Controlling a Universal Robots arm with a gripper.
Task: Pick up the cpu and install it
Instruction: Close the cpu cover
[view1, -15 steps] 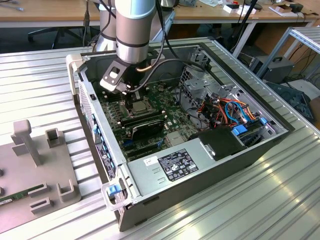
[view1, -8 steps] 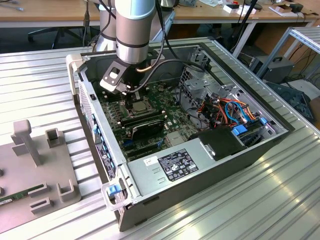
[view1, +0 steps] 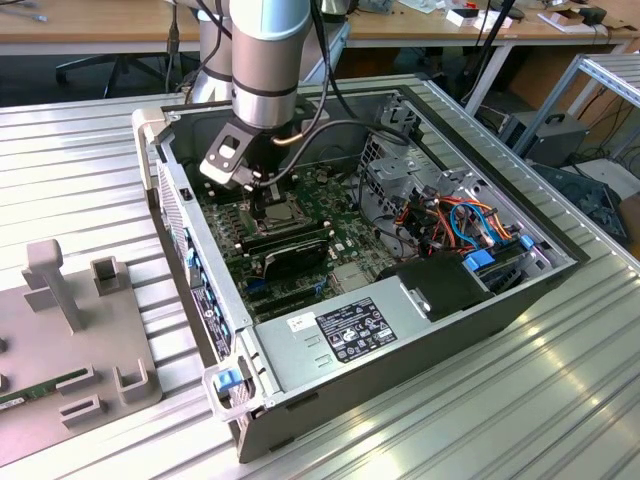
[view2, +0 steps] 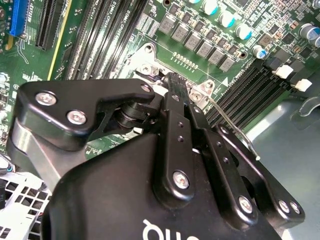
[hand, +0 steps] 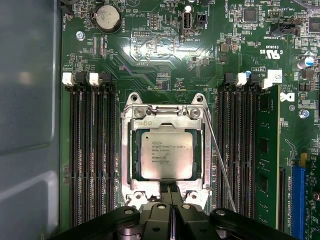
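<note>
The cpu, a small square chip with a dull silver top, lies flat inside the socket frame on the green motherboard. My gripper is just beside the socket's edge, its two black fingers pressed together with nothing between them. In the second wrist view the shut gripper points down at the socket's corner. In the exterior view the gripper reaches down into the open computer case, over the board's middle. A thin metal lever runs along one side of the socket.
Black memory slots flank the socket on both sides, and a green memory stick stands in one. Inside the case are a power supply and a bundle of coloured cables. A grey fixture sits at the exterior view's left.
</note>
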